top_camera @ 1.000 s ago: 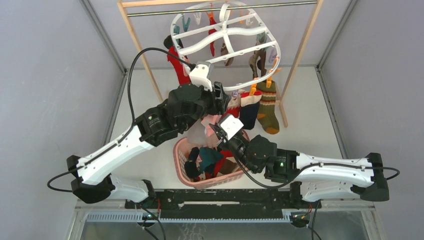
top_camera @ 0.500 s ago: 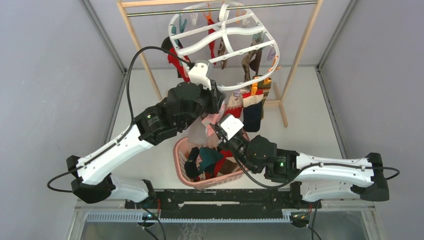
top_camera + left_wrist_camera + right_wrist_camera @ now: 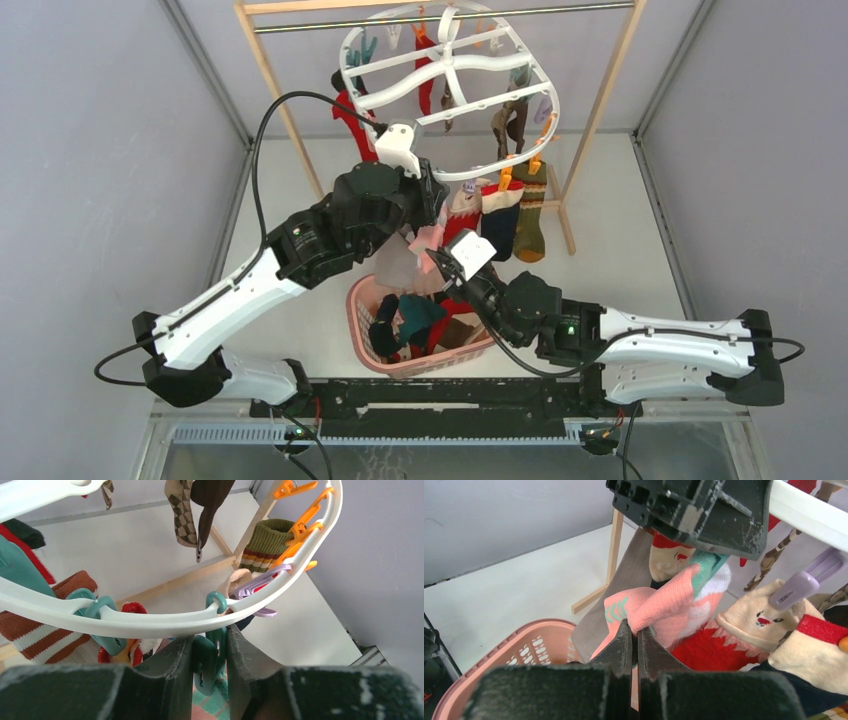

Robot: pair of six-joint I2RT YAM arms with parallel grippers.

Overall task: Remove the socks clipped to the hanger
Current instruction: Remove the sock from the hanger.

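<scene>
A wooden-framed rail [image 3: 286,112] with a grey metal bar [image 3: 310,26] across its top stands at twelve o'clock on the white counter [image 3: 620,240]. A pink lattice basket [image 3: 356,322] sits toward six o'clock. Grey walls [image 3: 90,150] close in at nine and three.

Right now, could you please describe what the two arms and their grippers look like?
Both the left arm and right arm have white shells on their long links, with black rounded joints and bases. A black cable loops from the left arm, and a green light glows on the right. The left gripper and right gripper have dark, scuffed, blocky fingers.
</scene>
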